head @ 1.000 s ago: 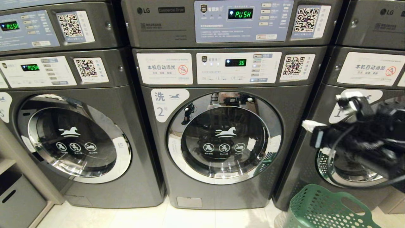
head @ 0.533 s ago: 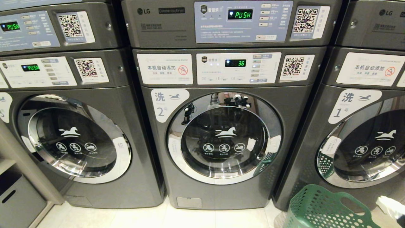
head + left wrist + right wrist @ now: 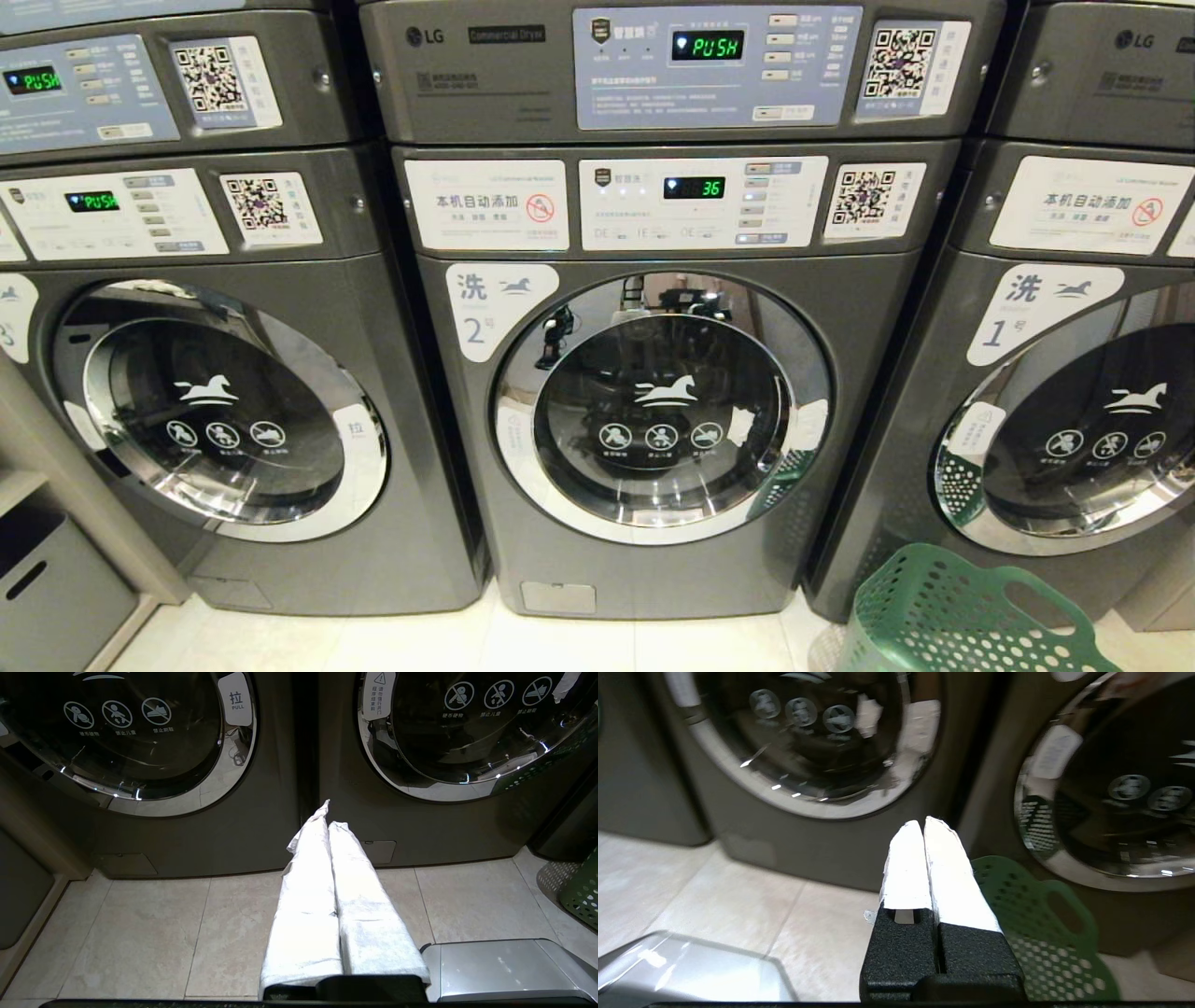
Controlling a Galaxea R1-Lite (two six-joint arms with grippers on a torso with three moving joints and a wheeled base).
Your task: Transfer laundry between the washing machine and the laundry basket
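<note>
With both our left claw (image 3: 329,816) and right claw (image 3: 923,828) pressed together and empty, low before the washing machine (image 3: 653,411), door shut, and the laundry basket (image 3: 943,611) on the floor at its right, no laundry shows, so we judge opening that door comes next.
</note>
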